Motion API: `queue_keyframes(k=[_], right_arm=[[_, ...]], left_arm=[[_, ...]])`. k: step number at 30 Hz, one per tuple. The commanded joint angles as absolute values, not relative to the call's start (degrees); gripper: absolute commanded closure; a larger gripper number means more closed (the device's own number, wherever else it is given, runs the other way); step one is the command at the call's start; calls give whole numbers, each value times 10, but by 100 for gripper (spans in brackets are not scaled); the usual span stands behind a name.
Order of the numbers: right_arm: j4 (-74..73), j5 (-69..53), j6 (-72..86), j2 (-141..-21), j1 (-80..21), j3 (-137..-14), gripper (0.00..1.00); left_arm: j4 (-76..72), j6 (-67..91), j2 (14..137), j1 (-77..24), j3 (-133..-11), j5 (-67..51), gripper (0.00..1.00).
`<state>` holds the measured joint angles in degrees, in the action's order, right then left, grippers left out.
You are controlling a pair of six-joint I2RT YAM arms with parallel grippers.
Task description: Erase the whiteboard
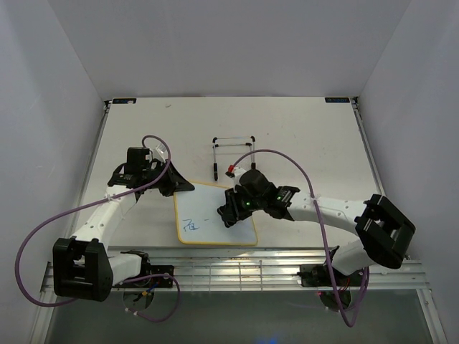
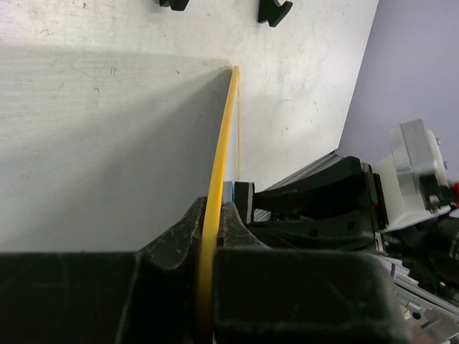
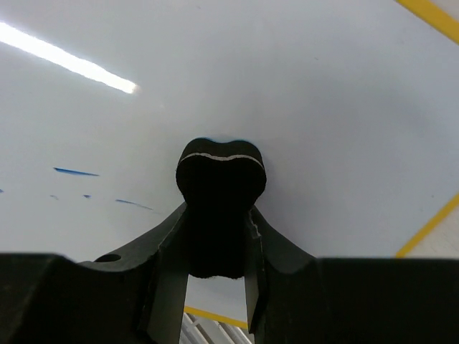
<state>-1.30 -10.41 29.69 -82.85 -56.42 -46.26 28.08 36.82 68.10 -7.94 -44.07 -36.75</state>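
Note:
The whiteboard [image 1: 208, 215] is held tilted near the table's front, white with a yellow frame and blue marks [image 1: 191, 226] at its lower left. My left gripper [image 1: 181, 186] is shut on its upper left corner; in the left wrist view the yellow frame edge [image 2: 219, 172] runs between my closed fingers [image 2: 210, 226]. My right gripper [image 1: 228, 213] is shut on the black bone-shaped eraser [image 3: 221, 188] and presses it on the board's white surface [image 3: 323, 107]. Faint blue strokes [image 3: 75, 172] lie to the eraser's left.
A thin black wire easel stand [image 1: 234, 147] lies behind the board. Purple cables [image 1: 287, 159] loop over both arms. A metal rail [image 1: 237, 269] runs along the table's front edge.

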Motion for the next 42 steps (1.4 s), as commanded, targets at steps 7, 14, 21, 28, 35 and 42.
queue_keyframes(k=[7,14,21,28,35,42], right_arm=[[63,-157,346,-875,-679,-575,92],[52,-129,344,-842,-677,-554,92],[55,-144,366,-857,-705,-605,92],[29,-137,354,-917,-739,-686,92],[-81,-61,316,-919,-742,-715,92],[-134,3,295,-905,-729,-654,92]], left_arm=[[283,243,690,-102,-417,-158,100],[287,248,688,-102,-418,-142,100],[291,259,685,-102,-419,-118,100],[292,261,686,-102,-420,-112,100],[293,261,683,-103,-421,-113,100],[294,261,677,-102,-421,-109,100]])
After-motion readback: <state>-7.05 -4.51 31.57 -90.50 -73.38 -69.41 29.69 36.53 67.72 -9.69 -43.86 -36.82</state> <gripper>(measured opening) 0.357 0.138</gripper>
